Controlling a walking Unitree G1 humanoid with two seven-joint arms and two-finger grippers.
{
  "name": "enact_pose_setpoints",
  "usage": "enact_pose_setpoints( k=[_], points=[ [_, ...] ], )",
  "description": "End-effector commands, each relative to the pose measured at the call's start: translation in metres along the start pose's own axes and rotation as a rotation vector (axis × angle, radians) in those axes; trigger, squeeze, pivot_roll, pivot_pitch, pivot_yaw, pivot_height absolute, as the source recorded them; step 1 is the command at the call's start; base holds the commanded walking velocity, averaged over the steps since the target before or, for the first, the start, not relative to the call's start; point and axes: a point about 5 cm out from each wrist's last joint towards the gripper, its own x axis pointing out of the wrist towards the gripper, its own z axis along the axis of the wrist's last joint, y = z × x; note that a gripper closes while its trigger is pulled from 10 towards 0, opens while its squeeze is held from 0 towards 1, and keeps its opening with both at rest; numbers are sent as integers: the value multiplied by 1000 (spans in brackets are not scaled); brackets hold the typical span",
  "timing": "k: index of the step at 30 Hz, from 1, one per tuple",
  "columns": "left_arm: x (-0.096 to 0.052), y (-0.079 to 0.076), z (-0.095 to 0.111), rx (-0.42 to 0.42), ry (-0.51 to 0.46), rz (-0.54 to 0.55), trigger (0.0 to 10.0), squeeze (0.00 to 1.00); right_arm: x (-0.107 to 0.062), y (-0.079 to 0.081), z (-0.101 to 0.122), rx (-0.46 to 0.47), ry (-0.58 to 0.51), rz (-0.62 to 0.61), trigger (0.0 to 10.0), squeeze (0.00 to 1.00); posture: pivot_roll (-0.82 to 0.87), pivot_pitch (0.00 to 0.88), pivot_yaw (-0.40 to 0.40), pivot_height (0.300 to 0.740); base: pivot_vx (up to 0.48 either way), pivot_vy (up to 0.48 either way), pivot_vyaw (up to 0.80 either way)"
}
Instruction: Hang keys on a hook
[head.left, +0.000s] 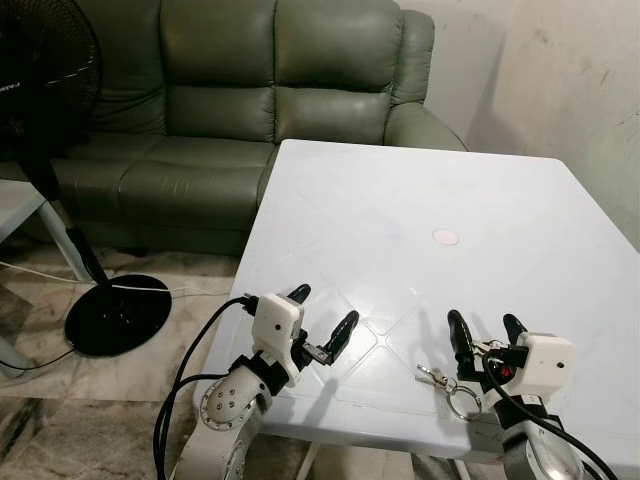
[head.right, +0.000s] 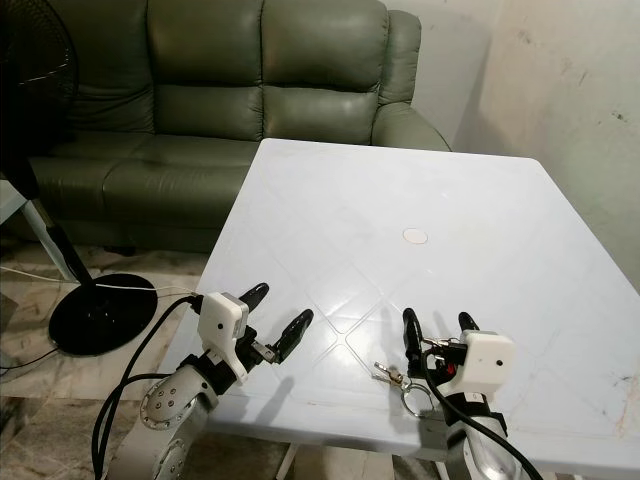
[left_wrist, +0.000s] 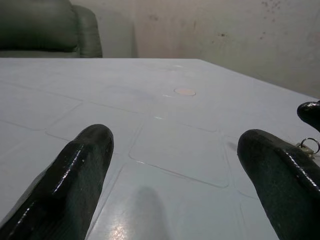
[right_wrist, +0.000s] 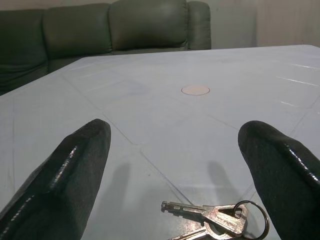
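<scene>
- Two or three keys (right_wrist: 212, 216) on a ring lie flat on the white tabletop (head.left: 420, 200), close to its near edge. The keys are our landmark.
- The right gripper (head.left: 487, 336) is right over the keys, with its jaws spread wide and nothing in them. One finger (right_wrist: 70, 175) is on each side of the keys, and the keys are not held yet.
- I think the step now is picking up the keys. To do it well, the right gripper should go down until its tips almost touch the tabletop, then close slowly.
- The keys are thin and flat, so they could slip out. Pinching the round ring (head.left: 463, 404) or the fat part of the bunch looks safest.
- The left gripper (head.left: 322, 318) is well away from the keys, on their left, low over the tabletop. Its jaws are spread wide too and hold nothing. It can stay there.
- A small round mark (head.left: 445, 237) is on the tabletop, far behind the keys.
- A green sofa (head.left: 250, 100) is far past the keys, and a black fan (head.left: 60, 120) stands on the floor beyond the left gripper.
</scene>
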Motion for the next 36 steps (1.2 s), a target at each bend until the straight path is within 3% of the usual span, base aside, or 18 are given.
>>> enact_pose_setpoints(
  k=[1, 10, 22, 30, 36],
  points=[
    [-1, 0, 2, 25, -2, -15, 10000, 0, 0, 2, 4, 2, -18, 10, 10000, 0, -26, 31, -40, 740, 0, 0, 0],
    [-2, 0, 2, 30, -4, 9, 10000, 0, 1, 3, 2, 24, -6, 32, 10000, 0, -17, 31, -48, 740, 0, 0, -44],
    [-1, -7, -3, -11, 11, -9, 10000, 0, -2, -3, -2, 25, 22, 19, 10000, 0, -25, 43, -45, 740, 0, 0, -674],
    [-1, -10, -4, 8, 28, -35, 10000, 0, -5, -4, -2, 8, 23, 9, 10000, 0, -28, 51, -43, 740, 0, 0, -759],
    [-1, -18, -6, 24, 47, -90, 10000, 0, -5, -4, -1, -4, 21, 10, 10000, 0, -31, 54, -40, 740, 0, 0, 0]
  ],
)
